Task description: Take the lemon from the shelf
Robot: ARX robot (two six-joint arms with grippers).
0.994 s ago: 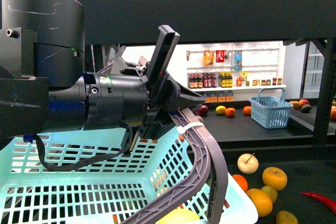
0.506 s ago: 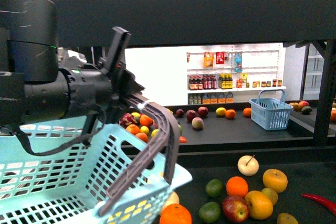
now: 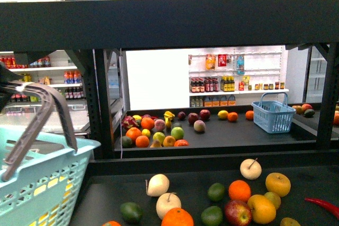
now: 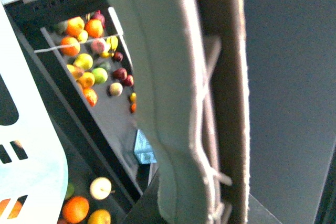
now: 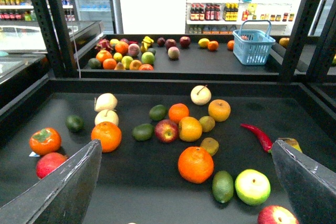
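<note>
Front view: the shelf (image 3: 201,19) fills the frame, with fruit spread over its black tray (image 3: 106,194). The golden apple (image 3: 277,183) lies toward the right. The lemon (image 3: 261,208), as best I can tell the yellow oval fruit, sits just left of the apple and nearer the camera, touching a red apple (image 3: 238,211). An orange (image 3: 239,190) lies left of the golden apple. Far left of it hangs a pale blue basket (image 3: 37,189), its grey handle (image 3: 32,125) raised. Of the arms, only a bit of the left gripper shows, at the far left edge.

Left wrist view: the handle (image 4: 173,103) fills the picture, lying along a finger (image 4: 233,103) of the left gripper (image 4: 210,129), which grips it.

Right wrist view: the right gripper (image 5: 186,192) is spread wide, holding nothing, with one finger (image 5: 68,182) at each side. The lemon (image 5: 190,128) lies beside the golden apple (image 5: 219,110), on the gripper's side of it. It is well clear of both fingers.
</note>
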